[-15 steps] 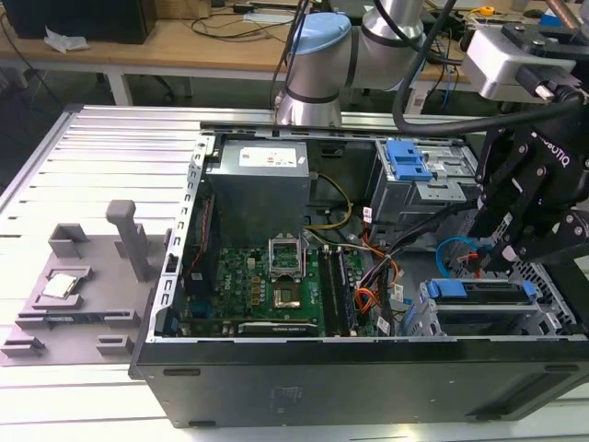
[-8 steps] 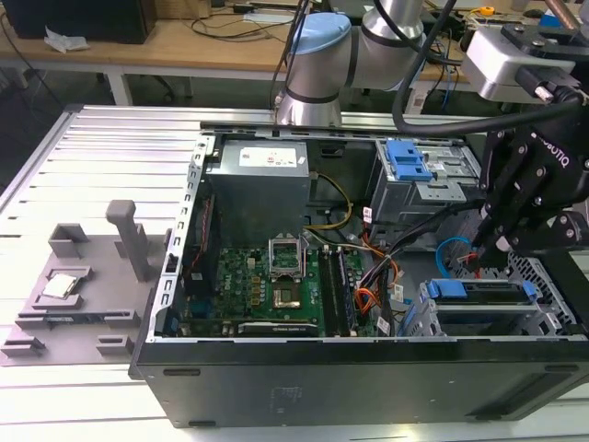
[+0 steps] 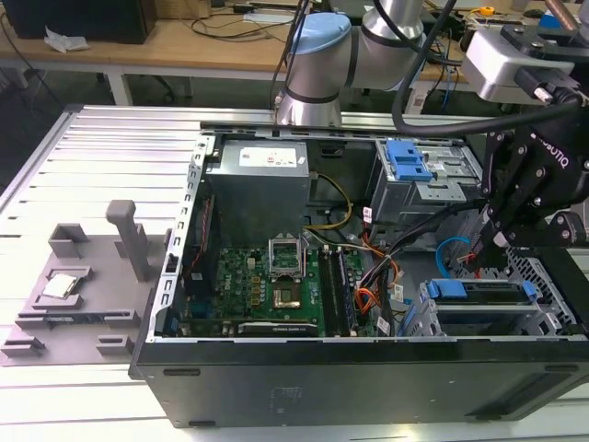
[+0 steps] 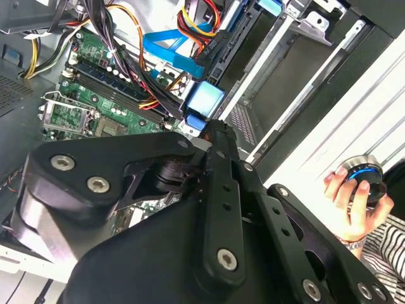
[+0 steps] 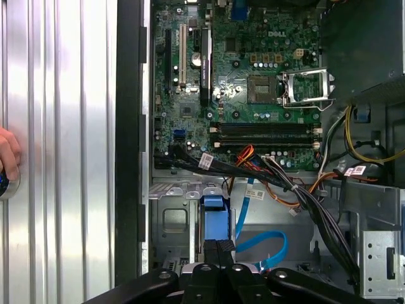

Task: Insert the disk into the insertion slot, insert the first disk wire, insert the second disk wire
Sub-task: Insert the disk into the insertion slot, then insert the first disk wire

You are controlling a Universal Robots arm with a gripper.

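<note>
The disk [image 3: 488, 293] lies in the insertion slot [image 3: 548, 285], a grey perforated cage at the exterior view's lower right of the open computer case. Its blue carrier handle [image 3: 450, 287] faces the motherboard. My black gripper [image 3: 490, 247] hangs just above the cage, its fingers [image 5: 218, 248] pressed together and shut, with nothing seen between them. In both wrist views the blue handle [image 5: 213, 203] [image 4: 205, 101] sits right beyond the fingertips. A flat blue wire [image 5: 269, 244] [image 4: 168, 47] loops loose beside the cage, and a bundle of black, orange and yellow wires [image 5: 266, 174] runs past it.
The green motherboard [image 3: 267, 285] and grey power supply [image 3: 262, 189] take up the case's middle. A taller grey box with a blue latch [image 3: 405, 161] stands at the back. A grey fixture [image 3: 78, 285] lies on the ribbed table. A person's hand [image 4: 351, 196] holds a round knob.
</note>
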